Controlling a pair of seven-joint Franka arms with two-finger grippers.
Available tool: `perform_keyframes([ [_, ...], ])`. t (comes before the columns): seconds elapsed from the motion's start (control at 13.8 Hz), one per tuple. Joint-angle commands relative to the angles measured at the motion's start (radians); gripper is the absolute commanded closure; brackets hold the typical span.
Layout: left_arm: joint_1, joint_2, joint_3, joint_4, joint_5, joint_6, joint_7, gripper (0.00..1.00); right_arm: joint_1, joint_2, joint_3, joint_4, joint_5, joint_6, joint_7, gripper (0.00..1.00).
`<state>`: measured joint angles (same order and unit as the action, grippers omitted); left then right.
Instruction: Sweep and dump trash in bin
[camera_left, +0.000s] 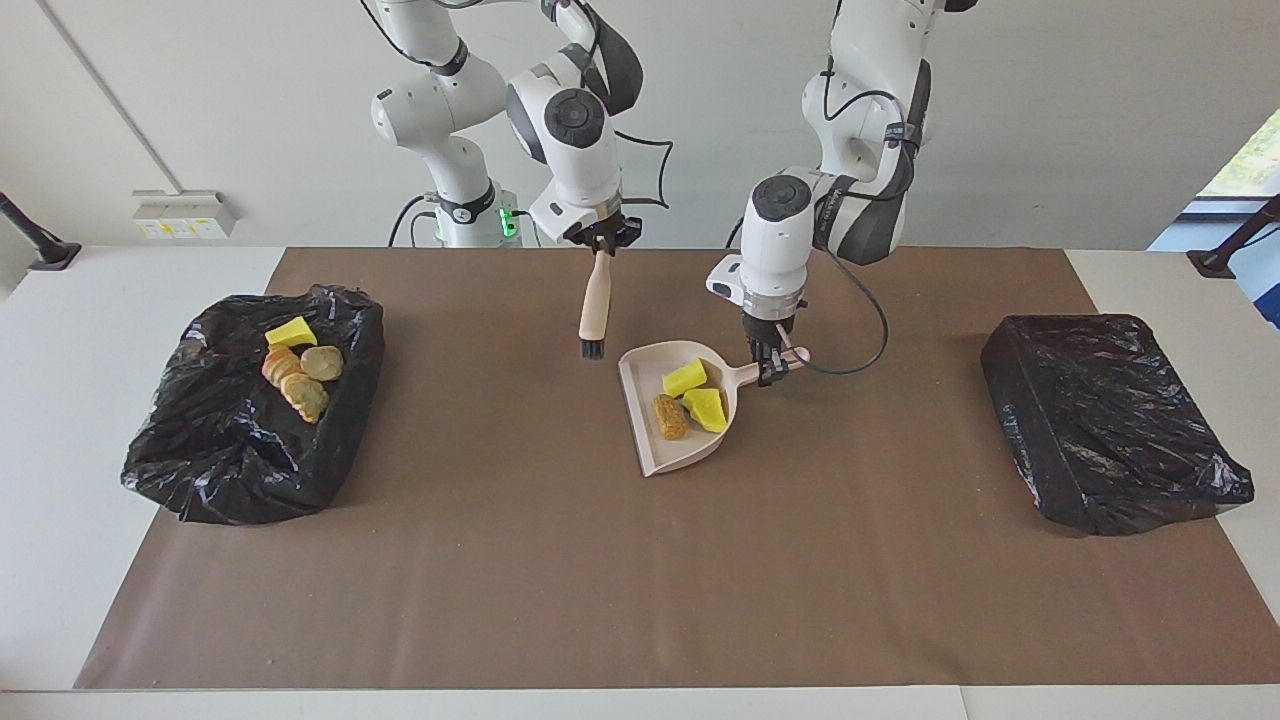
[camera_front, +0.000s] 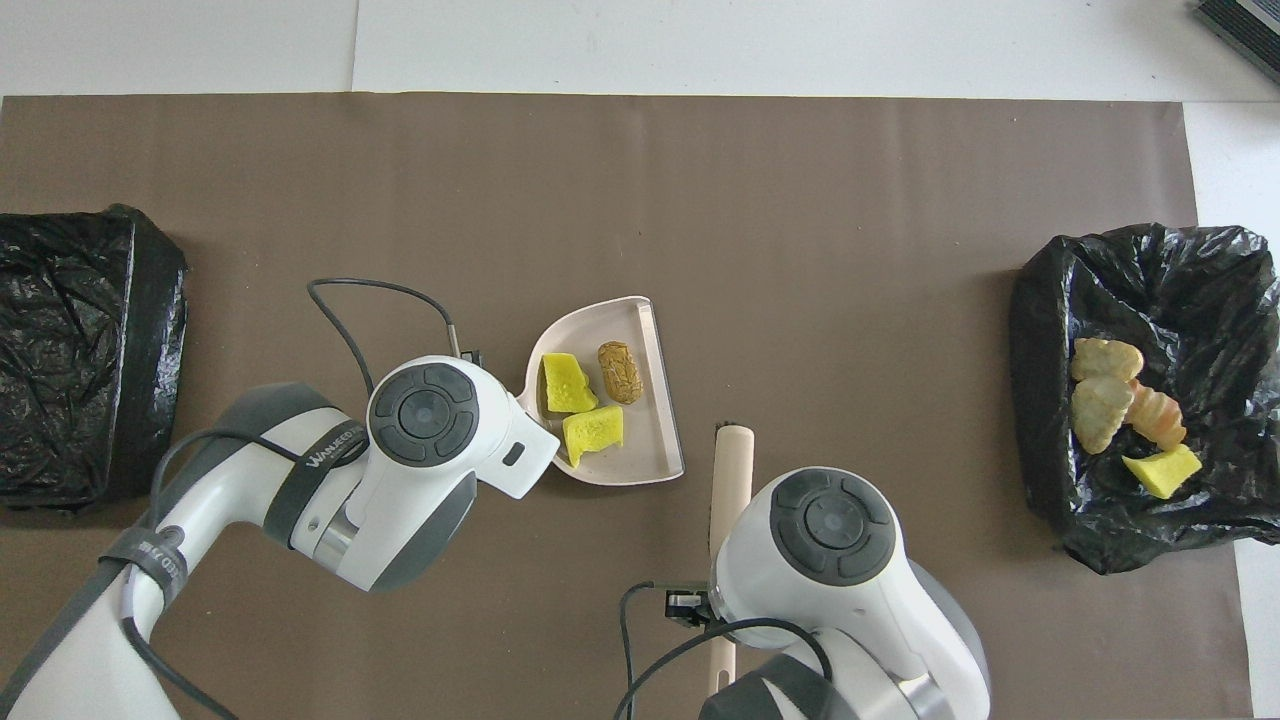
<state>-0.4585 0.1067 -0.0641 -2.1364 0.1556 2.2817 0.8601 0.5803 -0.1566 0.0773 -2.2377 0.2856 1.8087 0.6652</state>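
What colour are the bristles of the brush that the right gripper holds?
Black, on the brush with its pale cream handle, gripped by the right gripper. The facing view shows it best.

— Scraps in the dustpan?
— Three. Two bright yellow sponge chunks, touching at a corner, and one tan-brown bread-like lump lying beside them. All loose on the pan floor, near the handle end.
— And the rest?
— In the open black-lined bin at the right arm's end of the table: one yellow chunk and several tan lumps clustered together, touching.
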Motion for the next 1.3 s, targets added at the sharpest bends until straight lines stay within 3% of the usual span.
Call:
perform_keyframes([
  [0.0, 0.072, -0.065, -0.005, -0.005, 0.015, 0.001, 0.106, 1.00, 0.050, -0.044, 0.004, -0.082, 0.035, 0.015, 0.011, 1.00],
  [0.29, 0.237, -0.148, -0.005, -0.005, 0.007, -0.045, 0.325, 1.00, 0.174, -0.012, 0.006, -0.143, 0.061, 0.127, 0.082, 1.00],
  [0.51, 0.427, -0.206, 0.010, 0.036, -0.065, -0.137, 0.547, 1.00, 0.243, 0.034, 0.006, -0.158, 0.063, 0.179, 0.138, 1.00],
  [0.72, 0.660, -0.188, 0.010, 0.186, -0.177, -0.283, 0.652, 1.00, 0.236, 0.042, 0.004, -0.160, 0.061, 0.173, 0.151, 1.00],
  [0.94, 0.831, -0.173, 0.013, 0.239, -0.192, -0.297, 0.677, 1.00, 0.234, 0.046, 0.004, -0.163, 0.061, 0.185, 0.146, 1.00],
  [1.01, 0.865, -0.154, 0.013, 0.266, -0.191, -0.297, 0.694, 1.00, 0.236, 0.051, 0.004, -0.169, 0.063, 0.192, 0.151, 0.89],
  [1.23, 0.952, -0.119, 0.013, 0.328, -0.141, -0.278, 0.732, 1.00, 0.234, 0.065, 0.004, -0.172, 0.063, 0.230, 0.142, 0.84],
])
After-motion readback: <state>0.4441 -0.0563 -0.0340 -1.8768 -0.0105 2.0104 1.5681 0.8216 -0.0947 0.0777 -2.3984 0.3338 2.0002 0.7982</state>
